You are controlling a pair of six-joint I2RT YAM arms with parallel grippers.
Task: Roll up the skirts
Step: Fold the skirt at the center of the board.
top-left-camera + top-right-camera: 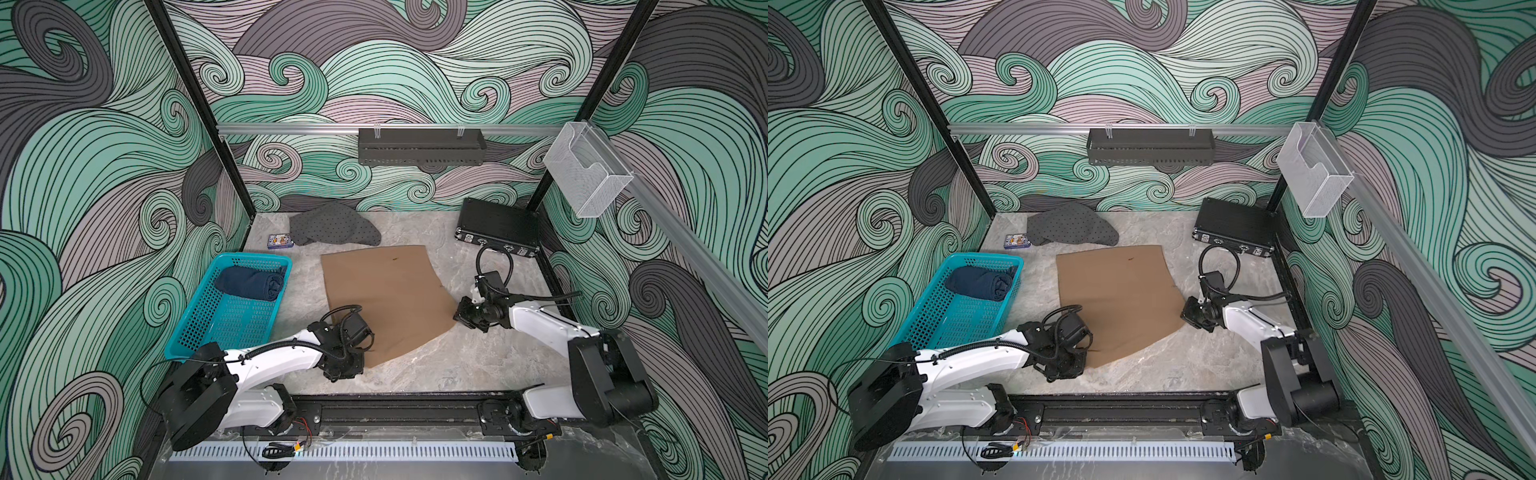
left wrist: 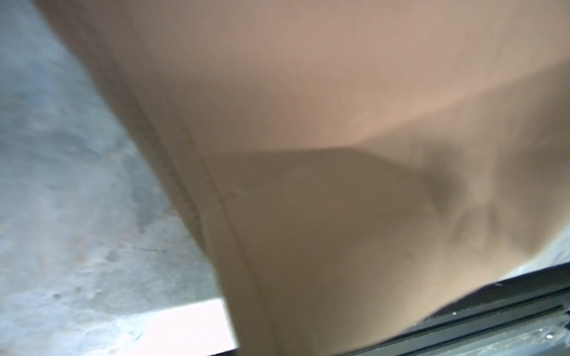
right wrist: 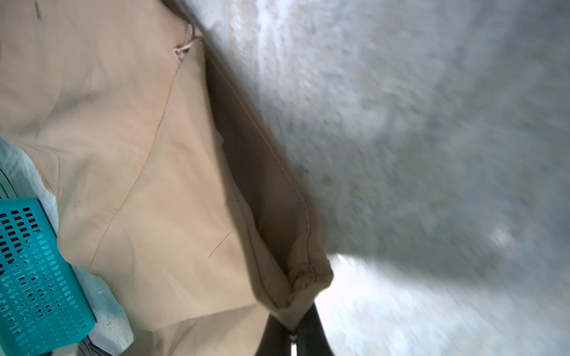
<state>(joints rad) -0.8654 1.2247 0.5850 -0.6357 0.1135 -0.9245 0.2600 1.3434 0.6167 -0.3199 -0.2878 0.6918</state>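
On the counter [image 1: 457,365], left end effector [image 1: 344,369] and right end effector [image 3: 293,334] each pinched a tan skirt [image 1: 382,291] corner, likely to begin rolling.

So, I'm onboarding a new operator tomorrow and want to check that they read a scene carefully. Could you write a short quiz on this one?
1. True or false: the rolled dark blue denim skirt lies inside the teal perforated plastic basket.
2. The right gripper is: A) open in mid-air; B) shut on a corner of the plain tan-brown cloth skirt; C) out of view.
3. Which skirt lies crumpled, with no gripper on it?
Key: 1 true; 2 B; 3 the dark grey black-dotted cloth skirt.
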